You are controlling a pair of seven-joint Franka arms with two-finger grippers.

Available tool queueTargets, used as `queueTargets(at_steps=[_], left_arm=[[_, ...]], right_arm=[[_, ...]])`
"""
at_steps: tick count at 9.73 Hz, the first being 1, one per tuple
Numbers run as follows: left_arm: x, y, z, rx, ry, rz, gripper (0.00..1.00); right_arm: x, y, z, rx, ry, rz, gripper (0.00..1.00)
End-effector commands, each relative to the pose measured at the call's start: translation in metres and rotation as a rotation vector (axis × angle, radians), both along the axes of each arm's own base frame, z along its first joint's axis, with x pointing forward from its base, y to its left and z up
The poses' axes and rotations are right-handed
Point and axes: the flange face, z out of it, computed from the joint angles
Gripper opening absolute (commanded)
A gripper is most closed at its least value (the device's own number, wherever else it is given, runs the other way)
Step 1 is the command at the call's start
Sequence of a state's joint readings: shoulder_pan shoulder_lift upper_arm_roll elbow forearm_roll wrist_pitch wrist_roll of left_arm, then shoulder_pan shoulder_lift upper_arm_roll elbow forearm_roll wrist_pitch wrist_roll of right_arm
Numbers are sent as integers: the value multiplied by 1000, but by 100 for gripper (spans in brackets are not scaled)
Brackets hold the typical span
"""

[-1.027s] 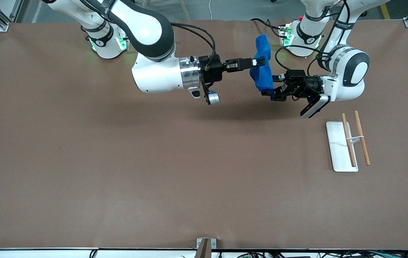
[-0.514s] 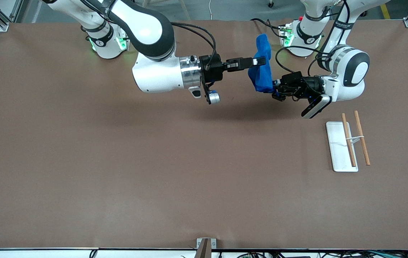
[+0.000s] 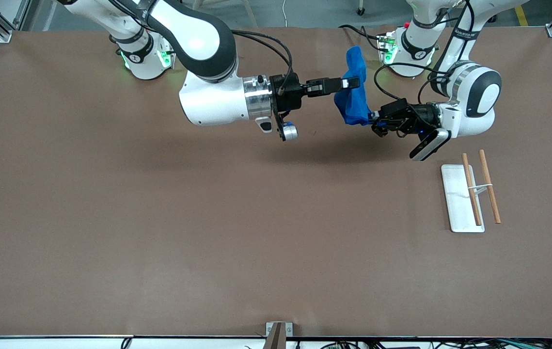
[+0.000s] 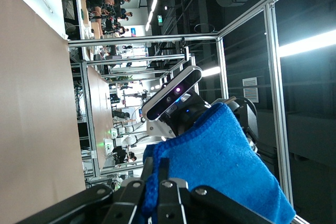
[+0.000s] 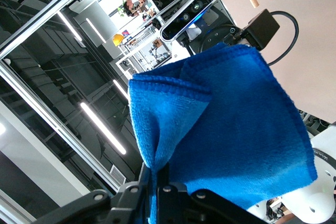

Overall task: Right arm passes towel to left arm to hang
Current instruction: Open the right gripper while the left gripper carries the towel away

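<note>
The bright blue towel point(image 3: 354, 92) hangs in the air between my two grippers, over the table toward the robots' bases. My right gripper point(image 3: 351, 83) is shut on the towel near its upper part; the right wrist view shows the towel point(image 5: 231, 129) pinched between the jaws. My left gripper point(image 3: 371, 121) is shut on the towel's lower edge; in the left wrist view the cloth point(image 4: 220, 166) sits between its fingers point(image 4: 164, 169). The white rack point(image 3: 462, 198) with two wooden rods point(image 3: 490, 193) lies on the table toward the left arm's end.
The brown table point(image 3: 208, 232) spreads wide nearer the front camera. The arms' bases point(image 3: 145, 58) stand along the table's edge. A small metal bracket point(image 3: 278, 332) sits at the table's near edge.
My left gripper has closed on the towel's lower edge and its wrist shifted slightly. The right gripper and towel have barely moved.
</note>
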State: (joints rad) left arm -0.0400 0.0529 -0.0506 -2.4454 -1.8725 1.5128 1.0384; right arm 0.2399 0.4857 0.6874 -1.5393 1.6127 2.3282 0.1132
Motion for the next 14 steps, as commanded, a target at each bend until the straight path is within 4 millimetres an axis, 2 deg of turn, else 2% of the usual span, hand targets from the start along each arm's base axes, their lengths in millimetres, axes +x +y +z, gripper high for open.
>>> queueTargets(at_steps=[1,2,3,5,6,8,10,11,13,14], left_arm=[[-3,3,-10,23,28,22,1],[1,4,-7,40,24,16,0],[3,6,-5,64,26,-1,0],[10,29,-3,139,6,-40,0],[15,45,1,187,14,-68,0],[35,89,20,352,26,-149,0],[66,124,38,505,72,-195,0],[83,140,49,627,120,-229,0],[118,173,67,891,173,-270,0],[129,196,68,961,192,-252,0]], right_arm=[[0,-2,-13,-31,47,-27,40],[4,-8,-19,-82,-3,-12,68],[22,-26,-25,-127,-52,-13,100],[60,-75,-32,-219,-136,20,100],[72,-95,-40,-337,-149,21,100],[90,-142,-40,-614,-213,26,100],[111,-214,-45,-863,-226,99,100],[121,-258,-35,-977,-247,96,100],[143,-343,-30,-1222,-290,89,100],[146,-375,-18,-1376,-345,95,100]])
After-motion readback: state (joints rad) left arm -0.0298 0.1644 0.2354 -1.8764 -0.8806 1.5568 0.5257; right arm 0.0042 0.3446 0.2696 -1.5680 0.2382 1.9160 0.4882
